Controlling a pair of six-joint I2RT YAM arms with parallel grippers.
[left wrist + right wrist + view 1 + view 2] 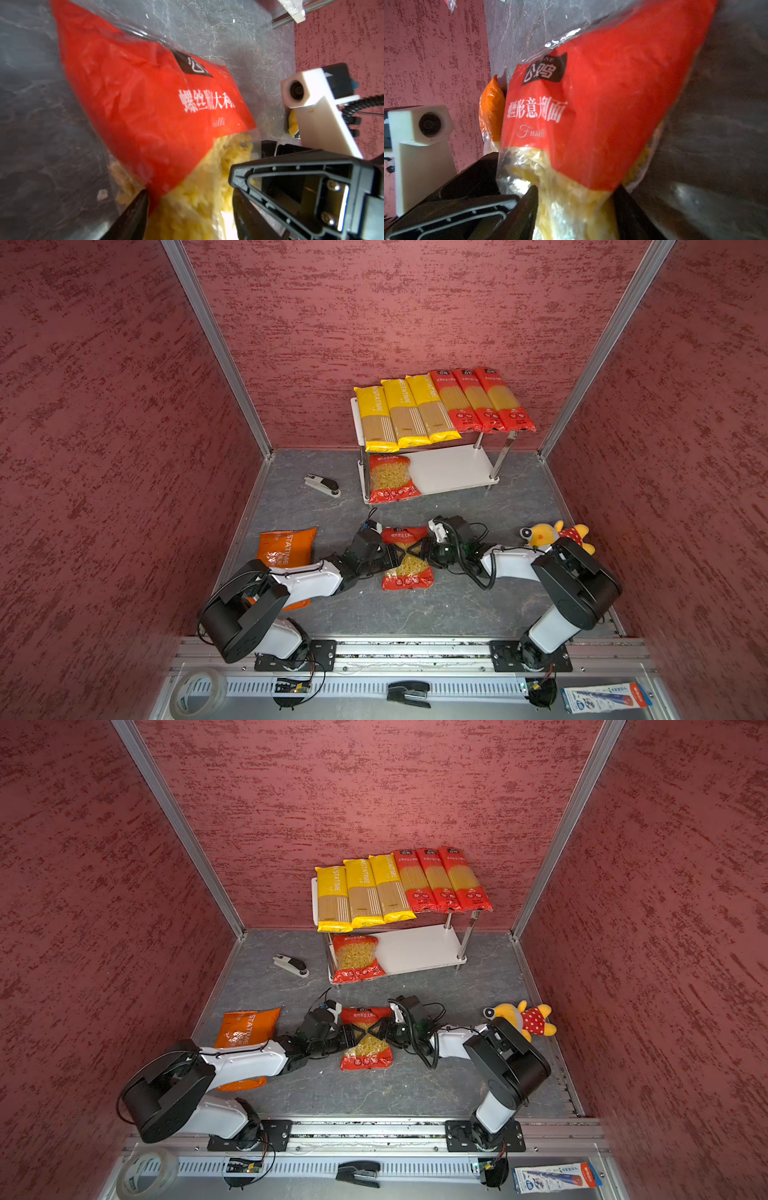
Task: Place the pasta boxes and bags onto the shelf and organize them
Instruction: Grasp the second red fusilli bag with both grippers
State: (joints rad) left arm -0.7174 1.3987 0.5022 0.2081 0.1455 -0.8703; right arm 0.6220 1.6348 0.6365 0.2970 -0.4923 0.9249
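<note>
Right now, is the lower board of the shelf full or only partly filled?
Partly filled. One red short-pasta bag lies at the left end of the lower board; the rest shows bare white.

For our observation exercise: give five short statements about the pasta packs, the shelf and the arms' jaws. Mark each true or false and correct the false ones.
1. On top of the shelf lie three yellow spaghetti packs and three red spaghetti packs. True.
2. In both top views the yellow packs lie right of the red ones. False: they lie to the left.
3. The lower board is bare. False: a red fusilli bag lies at its left end.
4. Both arms' jaws clasp a second red fusilli bag. True.
5. The orange bag is on the shelf. False: it lies on the table, partly under the left arm.
</note>
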